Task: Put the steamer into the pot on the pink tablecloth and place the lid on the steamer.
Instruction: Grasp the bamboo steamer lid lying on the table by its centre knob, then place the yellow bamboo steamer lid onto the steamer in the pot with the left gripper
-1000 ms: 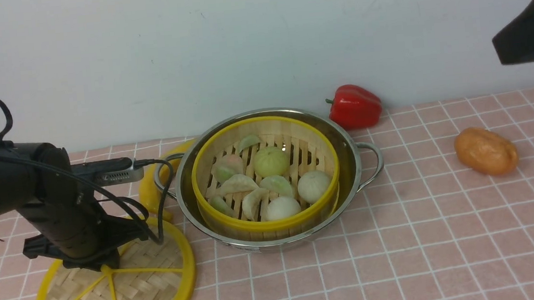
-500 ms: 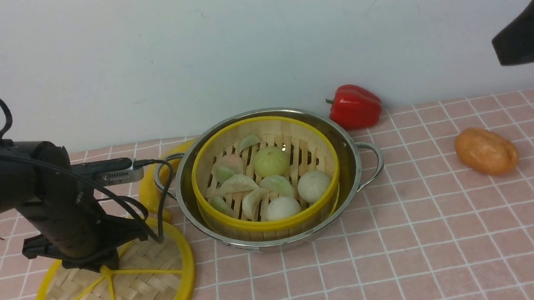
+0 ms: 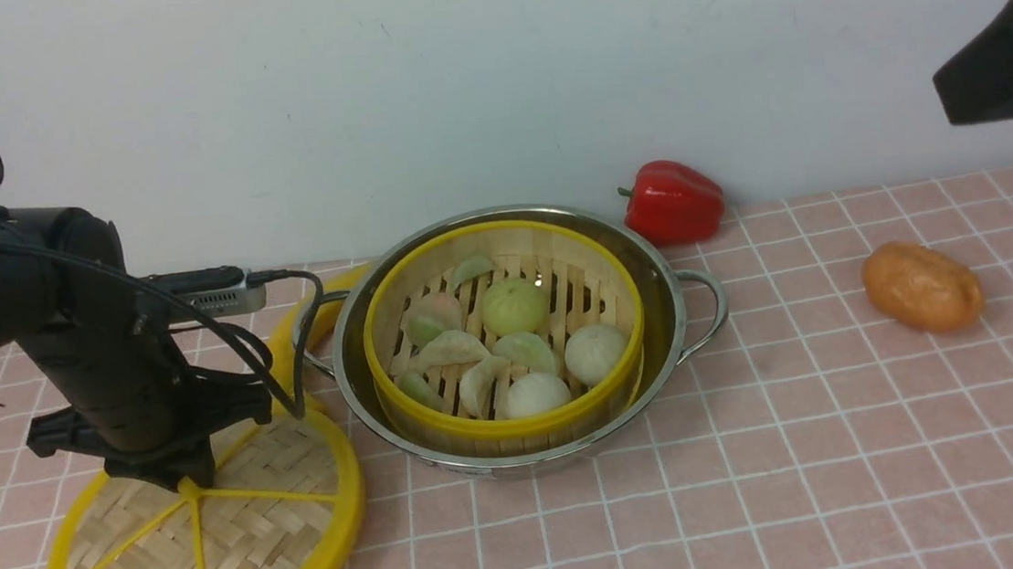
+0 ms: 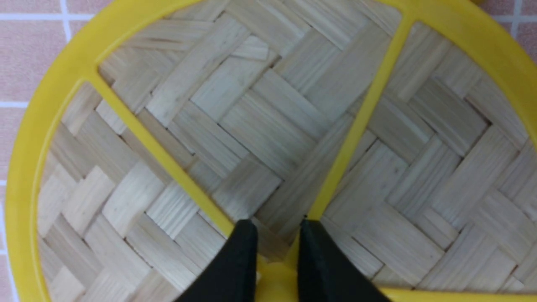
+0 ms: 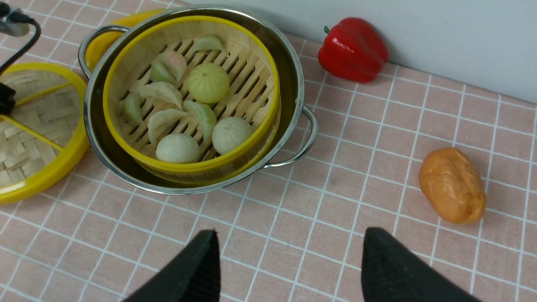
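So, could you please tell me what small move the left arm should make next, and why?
Probably lift the lid straight up until it clears the rim of the pot. The left claw is closed on the lid's yellow centre, the lid is beside the pot on the robot's left, and the steamer is already in the pot, uncovered.

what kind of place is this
Probably a staged robot test setup, not a real kitchen: pink tablecloth against a bare wall, toy dumplings in the steamer, a toy-like red pepper.
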Motion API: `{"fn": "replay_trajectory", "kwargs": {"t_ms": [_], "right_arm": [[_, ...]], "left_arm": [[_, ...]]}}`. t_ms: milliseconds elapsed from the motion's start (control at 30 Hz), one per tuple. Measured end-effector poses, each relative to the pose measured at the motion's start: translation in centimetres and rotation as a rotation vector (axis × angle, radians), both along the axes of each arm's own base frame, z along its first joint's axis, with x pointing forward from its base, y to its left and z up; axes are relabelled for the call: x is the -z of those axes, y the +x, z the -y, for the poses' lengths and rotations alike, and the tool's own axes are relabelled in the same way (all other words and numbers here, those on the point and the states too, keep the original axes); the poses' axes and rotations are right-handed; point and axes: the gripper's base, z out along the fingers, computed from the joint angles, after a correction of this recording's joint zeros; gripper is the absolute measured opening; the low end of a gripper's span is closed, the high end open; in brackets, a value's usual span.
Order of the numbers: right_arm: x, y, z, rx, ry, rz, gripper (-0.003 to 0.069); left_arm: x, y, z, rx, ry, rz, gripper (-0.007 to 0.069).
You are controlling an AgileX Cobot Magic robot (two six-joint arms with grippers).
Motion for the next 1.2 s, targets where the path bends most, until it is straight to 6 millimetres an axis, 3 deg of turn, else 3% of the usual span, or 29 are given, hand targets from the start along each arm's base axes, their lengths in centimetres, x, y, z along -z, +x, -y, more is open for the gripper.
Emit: {"fn": "replay_trajectory", "kwargs": {"t_ms": [333,467,600,767,1000,1033,1167,1200], "right_arm": [[0.0,0.0,0.0,0.0,0.0,0.0,0.0447],[0.0,0.0,0.0,0.001,0.001,0.0,0.0447],[0.0,0.0,0.0,0.001,0.001,-0.001,0.0447],[0.0,0.0,0.0,0.002,0.002,-0.001,0.0447],[0.0,0.0,0.0,0.002,0.002,-0.001,0.0447],[0.0,0.0,0.0,0.002,0.002,-0.001,0.0447],[0.0,0.0,0.0,0.004,0.003,-0.002,0.0447],[0.0,0.0,0.0,0.004,0.004,-0.002,0.0447]], "left_arm": [[-2.2,0.6,-0.8,0.032,0.099,-0.013,0.0116],[-4.6,1.0,-1.0,0.029,0.125,0.026,0.0116],[-8.2,1.4,-1.1,0.019,0.135,0.1,0.0116],[-11.6,1.6,0.0,0.047,0.152,0.164,0.0116],[-14.4,1.8,7.3,0.246,0.119,0.291,0.0116],[-14.4,1.8,7.8,0.259,0.117,0.294,0.0116],[-14.1,2.6,13.4,0.383,0.082,0.336,0.0116],[-14.0,2.7,13.6,0.387,0.082,0.336,0.0116]]}}
